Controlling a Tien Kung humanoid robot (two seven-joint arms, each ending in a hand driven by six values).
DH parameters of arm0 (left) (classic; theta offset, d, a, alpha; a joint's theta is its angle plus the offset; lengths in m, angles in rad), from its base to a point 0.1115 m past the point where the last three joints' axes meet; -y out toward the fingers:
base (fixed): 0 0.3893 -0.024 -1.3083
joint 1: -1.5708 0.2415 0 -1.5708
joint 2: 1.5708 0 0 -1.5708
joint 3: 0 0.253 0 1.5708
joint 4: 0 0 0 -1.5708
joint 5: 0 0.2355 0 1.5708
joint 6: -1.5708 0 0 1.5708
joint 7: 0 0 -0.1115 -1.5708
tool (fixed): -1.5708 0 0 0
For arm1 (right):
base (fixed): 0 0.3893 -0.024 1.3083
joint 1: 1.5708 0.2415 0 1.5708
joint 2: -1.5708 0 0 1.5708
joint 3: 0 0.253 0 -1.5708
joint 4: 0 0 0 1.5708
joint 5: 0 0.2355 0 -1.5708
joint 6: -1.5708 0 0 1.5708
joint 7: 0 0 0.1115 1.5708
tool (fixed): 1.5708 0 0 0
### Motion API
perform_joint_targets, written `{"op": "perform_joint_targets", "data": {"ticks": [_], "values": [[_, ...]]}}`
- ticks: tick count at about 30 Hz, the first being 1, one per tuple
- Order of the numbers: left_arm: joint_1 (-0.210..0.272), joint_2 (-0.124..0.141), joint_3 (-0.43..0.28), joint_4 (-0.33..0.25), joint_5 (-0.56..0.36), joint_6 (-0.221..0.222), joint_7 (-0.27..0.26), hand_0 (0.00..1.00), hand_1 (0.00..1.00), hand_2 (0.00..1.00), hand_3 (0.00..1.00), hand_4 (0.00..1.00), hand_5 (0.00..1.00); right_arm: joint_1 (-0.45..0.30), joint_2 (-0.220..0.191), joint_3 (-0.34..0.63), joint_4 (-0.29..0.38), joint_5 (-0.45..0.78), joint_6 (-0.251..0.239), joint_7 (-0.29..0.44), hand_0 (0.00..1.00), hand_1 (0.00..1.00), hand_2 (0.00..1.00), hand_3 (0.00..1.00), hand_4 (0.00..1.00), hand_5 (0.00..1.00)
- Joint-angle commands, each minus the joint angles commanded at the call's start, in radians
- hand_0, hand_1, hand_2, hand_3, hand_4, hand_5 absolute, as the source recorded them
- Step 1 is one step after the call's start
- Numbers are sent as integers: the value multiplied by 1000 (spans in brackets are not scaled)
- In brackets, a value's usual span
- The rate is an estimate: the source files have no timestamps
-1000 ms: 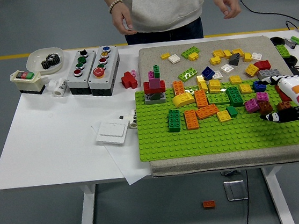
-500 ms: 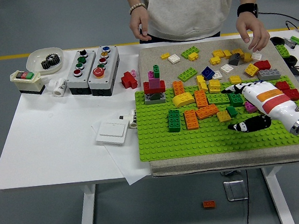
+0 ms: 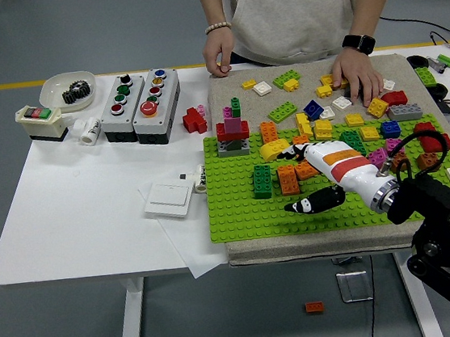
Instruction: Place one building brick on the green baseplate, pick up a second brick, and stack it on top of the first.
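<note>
Right hand (image 3: 314,176), fingers seemingly spread, over green baseplate (image 3: 238,208).

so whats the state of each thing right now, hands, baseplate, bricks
right hand: open, holding nothing, over the baseplate
green baseplate: flat, several bricks on it
red and pink brick stack: upright on the baseplate
dark green brick: on the baseplate, untouched
person's hand: resting on loose bricks

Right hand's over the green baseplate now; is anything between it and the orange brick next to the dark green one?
Yes, one brick. The right hand is above the green baseplate, just right of the orange brick; another orange brick lies at an angle between them. The dark green brick sits on the orange brick's far, left side.
</note>
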Motion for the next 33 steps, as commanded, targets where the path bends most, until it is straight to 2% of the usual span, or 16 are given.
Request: {"op": "perform_joint_targets", "data": {"ticks": [1,8,18,19,23,25,33], "values": [[0,0,0,0,0,0,0,841,830,829,621,731,694,6,7,-4,-7,7,-3,-5,617,702,772,820,998,408],[3,1,-4,-1,11,-2,6,839,829,825,621,728,691,64,65,-41,-77,20,-47,-20,613,704,773,829,998,410],[3,1,-8,-2,20,-2,11,837,828,825,620,724,688,120,123,-94,-190,-100,-95,6,605,705,775,835,998,403],[2,1,-9,-2,21,-2,12,836,826,822,622,723,687,127,131,-98,-199,-106,-97,7,591,701,770,831,998,437],[1,2,-9,-3,21,-2,12,836,826,822,622,723,687,141,147,-105,-219,-107,-101,9,591,701,770,831,998,437],[0,2,-10,-3,23,-2,13,835,826,820,619,723,685,159,167,-116,-249,-101,-105,12,578,696,769,828,998,440],[-3,3,-11,-4,25,-4,14,835,824,819,620,722,684,194,200,-142,-340,-93,-93,16,559,689,764,825,998,444]]}}
